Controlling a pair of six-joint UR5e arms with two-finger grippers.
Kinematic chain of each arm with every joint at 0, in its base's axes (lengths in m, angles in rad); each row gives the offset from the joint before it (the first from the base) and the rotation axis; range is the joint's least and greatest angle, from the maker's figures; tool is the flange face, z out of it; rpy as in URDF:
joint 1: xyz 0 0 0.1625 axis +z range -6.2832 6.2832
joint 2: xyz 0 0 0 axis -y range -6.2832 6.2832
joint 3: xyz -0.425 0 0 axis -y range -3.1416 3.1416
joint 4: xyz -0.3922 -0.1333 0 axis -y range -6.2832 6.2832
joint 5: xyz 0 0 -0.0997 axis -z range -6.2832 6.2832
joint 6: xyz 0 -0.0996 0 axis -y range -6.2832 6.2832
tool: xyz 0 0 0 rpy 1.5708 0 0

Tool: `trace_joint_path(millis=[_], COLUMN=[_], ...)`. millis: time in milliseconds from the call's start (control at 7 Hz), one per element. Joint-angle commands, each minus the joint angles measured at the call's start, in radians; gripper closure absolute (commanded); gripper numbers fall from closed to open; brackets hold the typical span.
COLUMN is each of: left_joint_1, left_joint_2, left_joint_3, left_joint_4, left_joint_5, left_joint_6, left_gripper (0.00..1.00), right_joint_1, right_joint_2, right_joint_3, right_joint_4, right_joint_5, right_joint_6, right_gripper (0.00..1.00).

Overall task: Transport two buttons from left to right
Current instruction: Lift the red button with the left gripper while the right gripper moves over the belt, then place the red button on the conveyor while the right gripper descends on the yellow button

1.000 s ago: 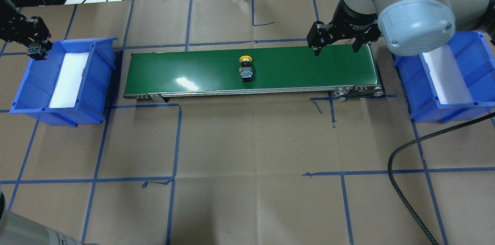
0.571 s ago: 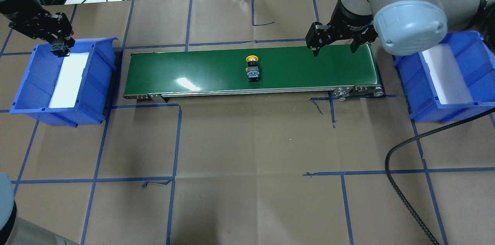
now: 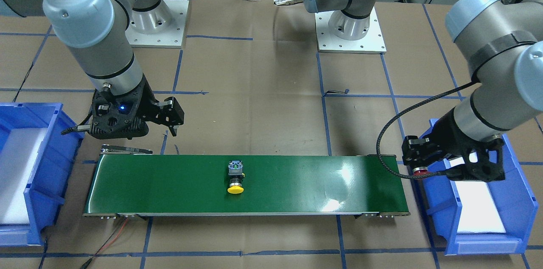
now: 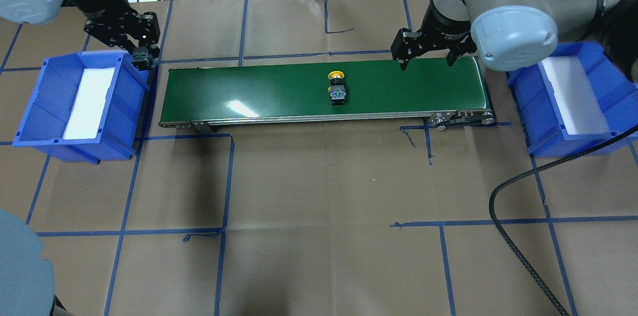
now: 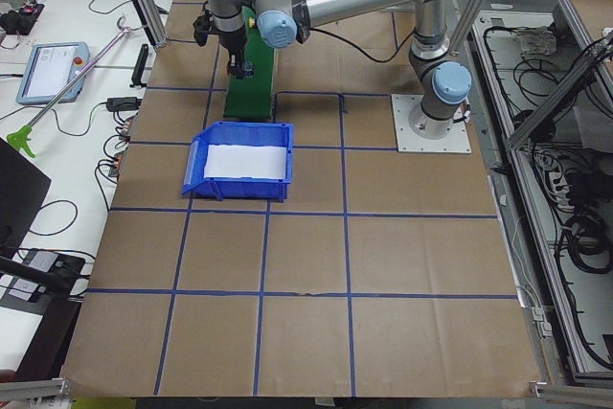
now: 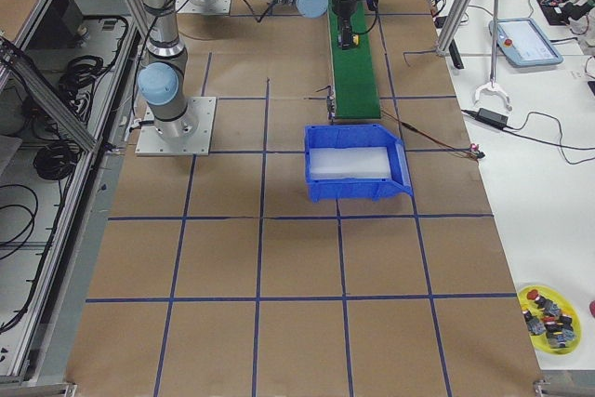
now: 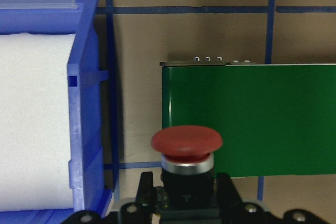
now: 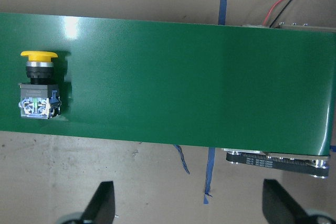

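The red-capped button (image 7: 186, 142) is held in my left gripper (image 4: 143, 56), which is shut on its black barrel. It hangs over the gap between the left blue bin (image 4: 30, 106) and the left end of the green conveyor belt (image 4: 259, 89); the red cap also shows in the front view (image 3: 420, 171). The yellow-capped button (image 4: 337, 89) lies on its side mid-belt, also in the right wrist view (image 8: 38, 85). My right gripper (image 4: 427, 55) is open and empty above the belt's far edge near its right end, to the right of the yellow button.
A second blue bin (image 4: 528, 101) with a white liner stands past the belt's right end. A black cable (image 4: 503, 236) loops over the table at front right. Blue tape lines cross the brown table cover.
My left gripper has carried the red button rightward from over the left bin to the belt's left end. The yellow button has moved right along the belt. My right gripper shifted slightly left.
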Motion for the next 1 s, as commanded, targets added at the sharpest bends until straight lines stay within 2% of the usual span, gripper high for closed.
trace_joint_path(millis=[0,286,429,857], left_joint_1=[-0.027,-0.028,-0.028,-0.030], left_joint_2=[-0.012,-0.046,-0.061,-0.065], left_joint_3=[-0.101,-0.223,-0.250,-0.258], left_joint_4=[0.125,0.343,0.383,0.385], left_joint_5=[-0.001,0.000,0.023,0.038], left_joint_6=[-0.027,-0.075,-0.075,-0.076], left_gripper=[0.83,0.83,0.83,0.82], right_joint_1=[0.000,0.000,-0.003,-0.002], right_joint_2=[0.035,0.040,0.040,0.042], right_joint_3=[-0.001,0.014,0.009,0.012], right_joint_4=[-0.078,-0.097,-0.096,-0.105], right_joint_5=[0.001,-0.002,0.001,0.010], right_joint_6=[0.000,-0.001,-0.001,0.003], right_gripper=[0.00,0.00,0.00,0.00])
